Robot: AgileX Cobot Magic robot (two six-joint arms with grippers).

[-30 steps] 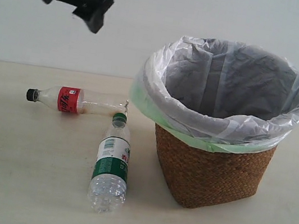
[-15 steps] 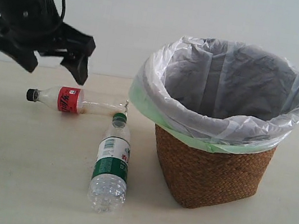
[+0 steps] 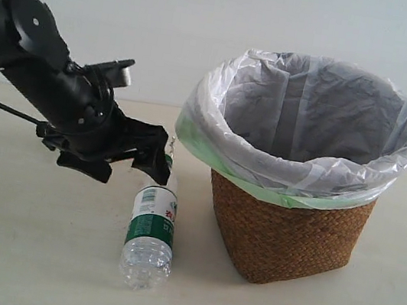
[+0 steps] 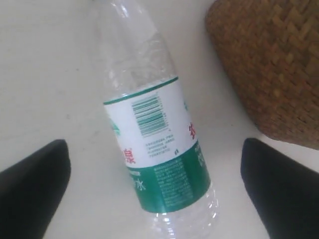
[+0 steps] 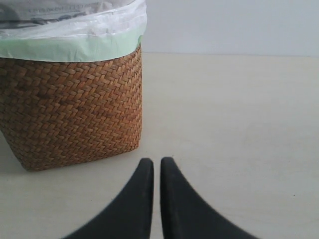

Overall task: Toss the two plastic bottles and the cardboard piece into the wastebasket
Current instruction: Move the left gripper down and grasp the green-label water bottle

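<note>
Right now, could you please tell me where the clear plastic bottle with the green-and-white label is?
In the exterior view, the green-labelled bottle lies on the table just left of the brown wicker wastebasket, neck end beneath the open left end effector.

The pale beige table (image 3: 25, 248) carries a green-labelled bottle (image 3: 151, 225) lying on its side, neck toward the far edge, with the wicker wastebasket (image 3: 292, 228) standing just beside it.

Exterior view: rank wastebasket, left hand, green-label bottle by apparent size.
1. wastebasket: clearly largest.
2-3. left hand and green-label bottle: these look about alike. The hand overlaps the bottle's cap end and may be nearer the camera, so I won't rank them.
</note>
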